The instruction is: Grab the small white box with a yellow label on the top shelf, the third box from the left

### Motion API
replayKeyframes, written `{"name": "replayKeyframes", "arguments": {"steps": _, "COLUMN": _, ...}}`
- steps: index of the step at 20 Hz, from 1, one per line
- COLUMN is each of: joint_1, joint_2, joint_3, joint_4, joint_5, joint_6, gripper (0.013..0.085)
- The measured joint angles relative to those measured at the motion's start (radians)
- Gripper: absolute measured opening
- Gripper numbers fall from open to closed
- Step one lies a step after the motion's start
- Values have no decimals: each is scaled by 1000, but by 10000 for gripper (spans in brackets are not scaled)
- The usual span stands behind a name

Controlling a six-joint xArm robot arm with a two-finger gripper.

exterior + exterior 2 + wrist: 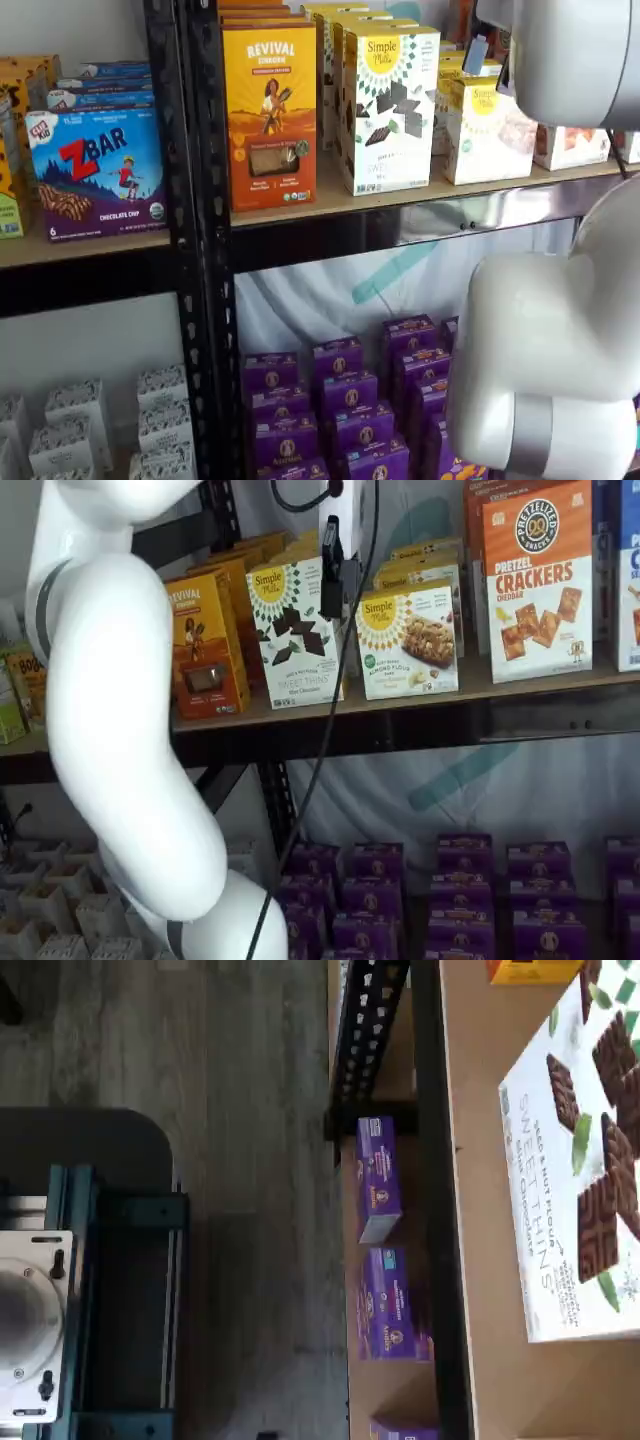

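The small white box (pixel 408 640), cream with a yellow sunburst logo and a baked-goods photo, stands on the top shelf (pixel 520 692) in both shelf views (pixel 490 130). The taller white Sweet Thins box (pixel 295 630) stands to its left. My gripper (pixel 337 585) hangs from above in front of the gap between these two boxes, its black fingers at the height of the boxes' upper halves. A gap shows between the fingers. In a shelf view the gripper's fingers show beside the white arm (pixel 560 60). The wrist view shows the Sweet Thins box (pixel 580 1160), not the small white box.
An orange Revival box (pixel 270 100) stands left of the Sweet Thins box, and a Pretzel Crackers box (pixel 538 580) right of the small box. Purple boxes (pixel 460 890) fill the lower shelf. A black upright (pixel 195 240) bounds the bay. The arm's white links (pixel 120 710) stand in front.
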Motion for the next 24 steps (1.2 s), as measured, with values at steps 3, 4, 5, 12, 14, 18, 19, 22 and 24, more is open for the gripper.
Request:
{"name": "replayKeyframes", "arguments": {"steps": 3, "joint_1": 32, "joint_2": 16, "joint_3": -41, "joint_4": -46, "joint_5": 40, "joint_6": 17, "gripper": 850}}
{"name": "replayKeyframes", "arguments": {"steps": 4, "joint_1": 34, "joint_2": 17, "joint_3": -46, "joint_4": -46, "joint_5": 45, "joint_6": 21, "gripper": 850}}
{"name": "replayKeyframes", "arguments": {"steps": 5, "joint_1": 35, "joint_2": 18, "joint_3": -51, "joint_4": -43, "joint_5": 48, "joint_6": 25, "gripper": 850}}
{"name": "replayKeyframes", "arguments": {"steps": 12, "joint_1": 3, "joint_2": 8, "joint_3": -50, "joint_4": 46, "joint_5": -4, "joint_6": 31, "gripper": 850}}
{"name": "replayKeyframes", "arguments": {"steps": 14, "joint_1": 7, "joint_2": 5, "joint_3": -38, "joint_4": 50, "joint_5": -44, "joint_6": 33, "gripper": 850}}
{"name": "replayKeyframes", "arguments": {"steps": 18, "joint_1": 34, "joint_2": 22, "joint_3": -26, "joint_4": 30, "joint_5": -98, "joint_6": 40, "gripper": 850}}
{"name": "replayKeyframes", "arguments": {"steps": 19, "joint_1": 40, "joint_2": 30, "joint_3": -23, "joint_4": 26, "joint_5": -112, "joint_6": 41, "gripper": 850}}
{"name": "replayKeyframes", "arguments": {"steps": 22, "joint_1": 52, "joint_2": 51, "joint_3": -14, "joint_4": 13, "joint_5": -152, "joint_6": 40, "gripper": 850}}
{"name": "replayKeyframes", "arguments": {"steps": 24, "joint_1": 59, "joint_2": 65, "joint_3": -11, "joint_4": 4, "joint_5": -175, "joint_6": 38, "gripper": 850}}
